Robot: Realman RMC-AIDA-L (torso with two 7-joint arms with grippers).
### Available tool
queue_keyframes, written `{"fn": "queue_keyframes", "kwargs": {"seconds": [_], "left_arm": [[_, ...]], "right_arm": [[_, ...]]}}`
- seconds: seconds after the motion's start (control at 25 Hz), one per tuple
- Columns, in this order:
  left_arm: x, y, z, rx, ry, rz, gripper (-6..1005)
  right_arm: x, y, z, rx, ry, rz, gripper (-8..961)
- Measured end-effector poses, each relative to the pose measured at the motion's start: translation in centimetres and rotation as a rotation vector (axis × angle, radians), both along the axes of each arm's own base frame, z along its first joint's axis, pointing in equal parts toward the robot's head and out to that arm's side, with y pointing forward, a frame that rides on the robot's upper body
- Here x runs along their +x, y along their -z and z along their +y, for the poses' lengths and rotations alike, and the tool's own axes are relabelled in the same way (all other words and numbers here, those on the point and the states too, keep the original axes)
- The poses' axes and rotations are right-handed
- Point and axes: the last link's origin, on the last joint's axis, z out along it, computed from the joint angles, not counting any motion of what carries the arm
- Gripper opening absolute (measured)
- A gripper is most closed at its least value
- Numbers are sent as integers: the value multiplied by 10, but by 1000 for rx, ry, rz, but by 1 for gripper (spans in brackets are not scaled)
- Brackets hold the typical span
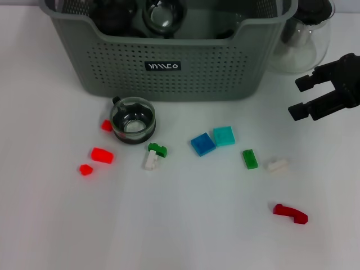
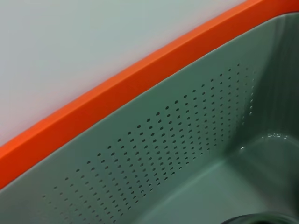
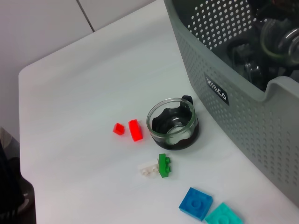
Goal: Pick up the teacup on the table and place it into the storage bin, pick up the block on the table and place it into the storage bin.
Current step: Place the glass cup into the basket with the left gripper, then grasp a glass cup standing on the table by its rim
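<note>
teacup (image 1: 133,120) on table by storage bin (image 1: 169,73); right gripper (image 1: 301,97) open nearby.

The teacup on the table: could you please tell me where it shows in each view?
Head view: teacup left of centre, just before the bin.
Left wrist view: not in it; only the bin's inner wall.
Right wrist view: centre, beside the bin.
Shared landmark: the bin's black label.
</note>
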Motion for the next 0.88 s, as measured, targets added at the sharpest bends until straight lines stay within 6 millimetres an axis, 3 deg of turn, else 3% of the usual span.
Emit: {"fn": "queue_keyframes", "kwargs": {"seconds": [0.44, 0.68, 0.88], "left_arm": [[9, -16, -2, 17, 12, -27, 353], [40, -61, -9, 88, 61, -145, 564], [61, -102, -36, 67, 136, -358, 735]], "right_arm": [[3, 0, -2, -1, 6, 0, 908], [5, -2, -2, 3, -1, -3, 908], [6, -2, -3, -2, -8, -3, 908]]}}
